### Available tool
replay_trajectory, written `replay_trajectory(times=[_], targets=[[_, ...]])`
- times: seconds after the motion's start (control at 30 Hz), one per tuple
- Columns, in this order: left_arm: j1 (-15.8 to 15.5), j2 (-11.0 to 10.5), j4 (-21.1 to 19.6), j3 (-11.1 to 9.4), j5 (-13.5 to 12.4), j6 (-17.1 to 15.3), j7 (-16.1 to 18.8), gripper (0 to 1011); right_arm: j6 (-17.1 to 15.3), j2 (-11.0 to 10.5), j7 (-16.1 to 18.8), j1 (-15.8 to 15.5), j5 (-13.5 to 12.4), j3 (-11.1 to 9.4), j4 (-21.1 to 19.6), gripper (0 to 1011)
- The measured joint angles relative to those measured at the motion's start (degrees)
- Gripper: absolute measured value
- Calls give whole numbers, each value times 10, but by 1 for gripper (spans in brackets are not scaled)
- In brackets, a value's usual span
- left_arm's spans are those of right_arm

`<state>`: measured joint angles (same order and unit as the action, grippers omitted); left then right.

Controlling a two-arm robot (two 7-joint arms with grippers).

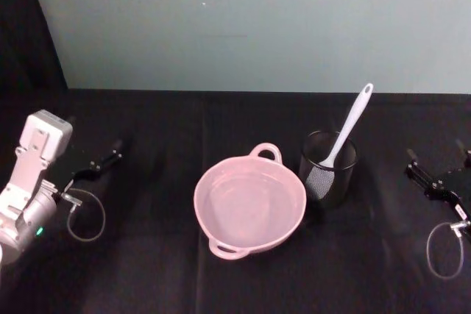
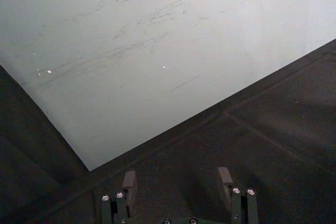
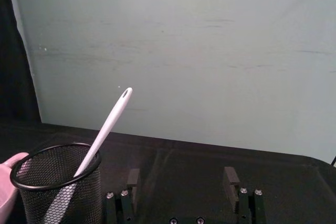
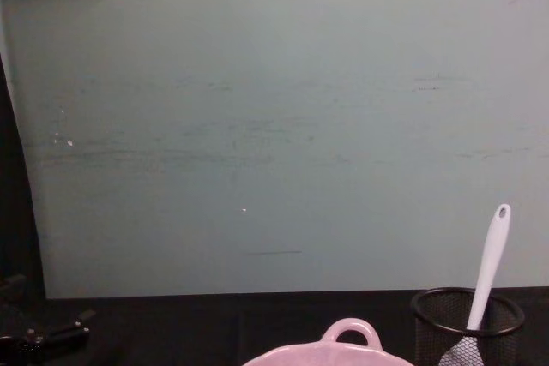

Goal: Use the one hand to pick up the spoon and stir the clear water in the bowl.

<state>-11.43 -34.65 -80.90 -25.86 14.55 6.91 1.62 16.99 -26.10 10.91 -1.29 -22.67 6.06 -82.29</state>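
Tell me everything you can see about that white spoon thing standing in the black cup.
The spoon is long, slim and white, seemingly plastic, with an oval hole at its handle end. It stands blade-down in the black wire-mesh cup, leaning against the rim, handle tilted up and away from the pink bowl beside the cup. Its flat blade shows faintly through the mesh. Nothing grips it; only the cup touches it.

At the left edge of the head view the left arm (image 1: 29,174) is pale silver-grey, a boxy block above a rounded joint with a small green light; a thin grey cable (image 1: 87,215) loops beside it. The left gripper (image 1: 98,162) is black and narrow. At the right edge, the right gripper (image 1: 434,179) is black, a cable loop (image 1: 444,250) below. In the wrist views, silver screws (image 3: 242,190) top the black finger mounts.
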Motion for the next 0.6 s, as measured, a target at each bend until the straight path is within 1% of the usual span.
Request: replay_trajectory(times=[0.6], targets=[[0, 0, 0, 0, 0, 0, 0, 1005, 0, -2, 0, 0, 0, 2, -2, 1003]])
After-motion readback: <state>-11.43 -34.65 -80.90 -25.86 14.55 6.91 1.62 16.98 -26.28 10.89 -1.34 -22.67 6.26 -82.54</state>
